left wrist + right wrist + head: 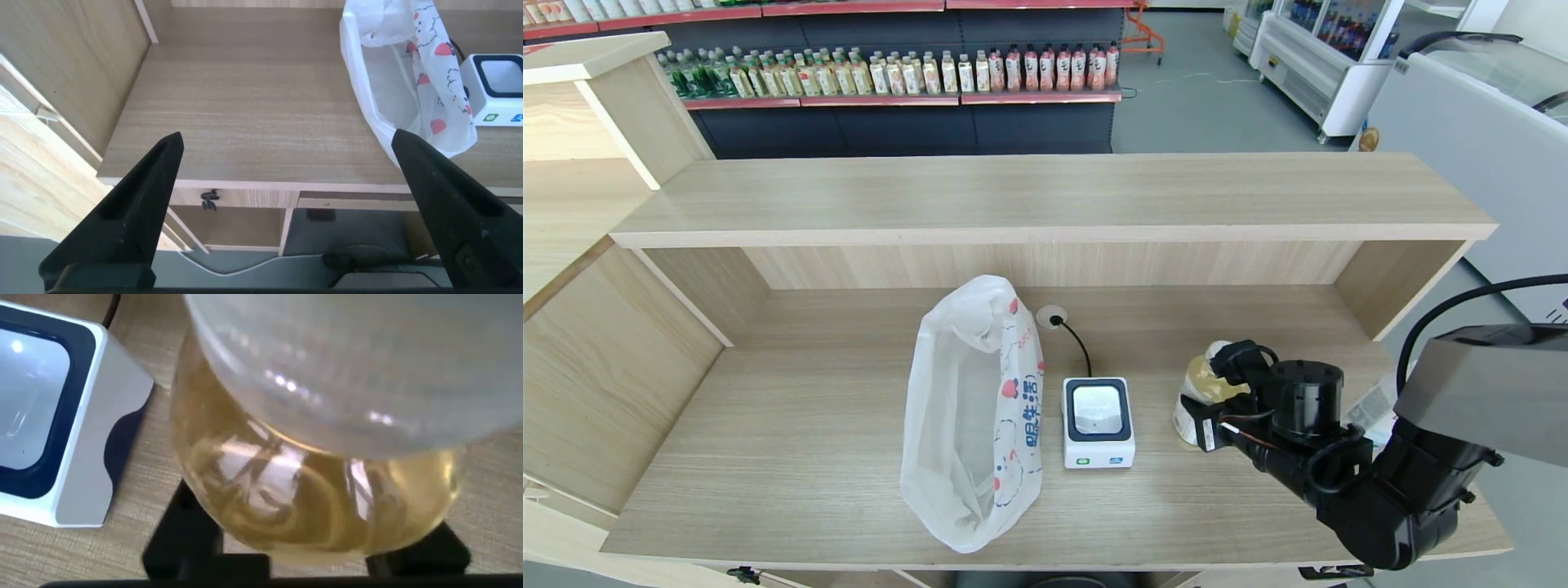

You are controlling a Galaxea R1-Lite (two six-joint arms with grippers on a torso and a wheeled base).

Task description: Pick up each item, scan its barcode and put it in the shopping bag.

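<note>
A clear bottle (1199,382) of yellowish liquid with a whitish cap sits just right of the barcode scanner (1098,420), a white box with a dark-framed window. My right gripper (1217,394) is closing on the bottle, one black finger on each side. In the right wrist view the bottle (310,482) is very close, with the scanner (49,441) beside it. The white plastic shopping bag (972,416) with red prints stands open left of the scanner. My left gripper (288,143) hangs open with nothing in it, off the counter's front left edge, near the bag (409,82).
The wooden counter (792,425) has a raised shelf at the back and side walls. The scanner's black cable (1078,343) runs to a hole behind it. A pale packet (1372,404) lies at the right edge, partly behind my right arm.
</note>
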